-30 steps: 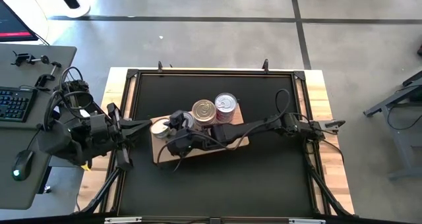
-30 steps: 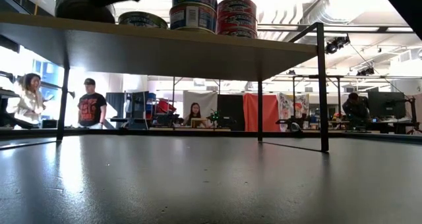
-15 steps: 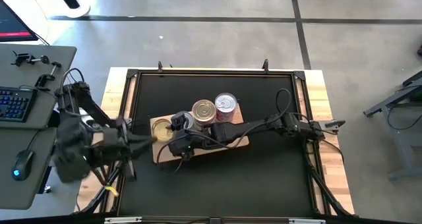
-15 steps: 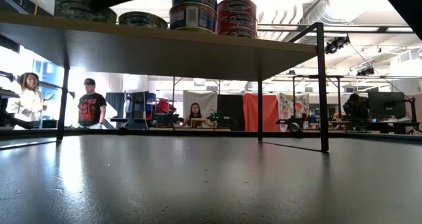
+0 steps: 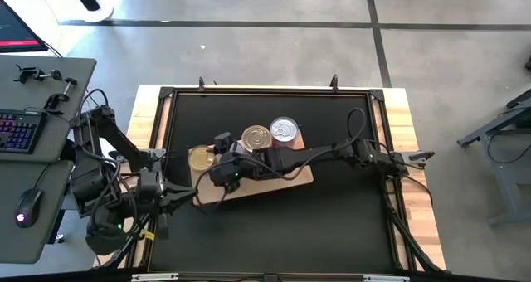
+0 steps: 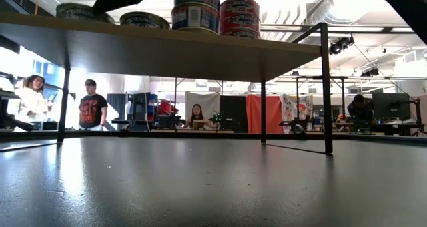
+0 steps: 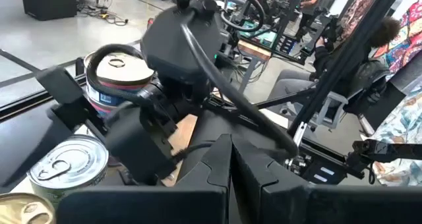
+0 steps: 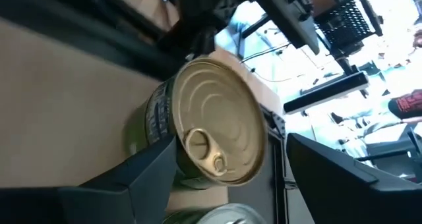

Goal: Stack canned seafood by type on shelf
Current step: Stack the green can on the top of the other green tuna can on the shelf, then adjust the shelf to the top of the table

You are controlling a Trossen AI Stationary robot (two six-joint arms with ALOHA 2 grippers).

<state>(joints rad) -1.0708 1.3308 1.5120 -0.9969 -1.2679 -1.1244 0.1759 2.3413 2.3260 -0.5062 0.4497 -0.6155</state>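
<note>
A: From above, where's the work?

B: On the shelf [image 5: 292, 176] mid-tabletop [image 5: 332, 224]. The right pincer [image 5: 217, 153] hangs beside the gold-topped tin [image 5: 201, 158]; two stacks [image 5: 256, 138] stand alongside, likely sorted by type.

A: At table height?

B: Tins [image 6: 195, 7] sit atop the shelf.

A: Left wrist?

B: The left pincer [image 7: 231, 159], pulled back just inside the tabletop's left edge, looks closed and empty.

A: Right wrist?

B: Jaws spread wide either side of that tin, gripping nothing.

A grey concrete floor [image 5: 265, 50] surrounds the table, with a keyboard desk [image 5: 33, 108] alongside.
</note>
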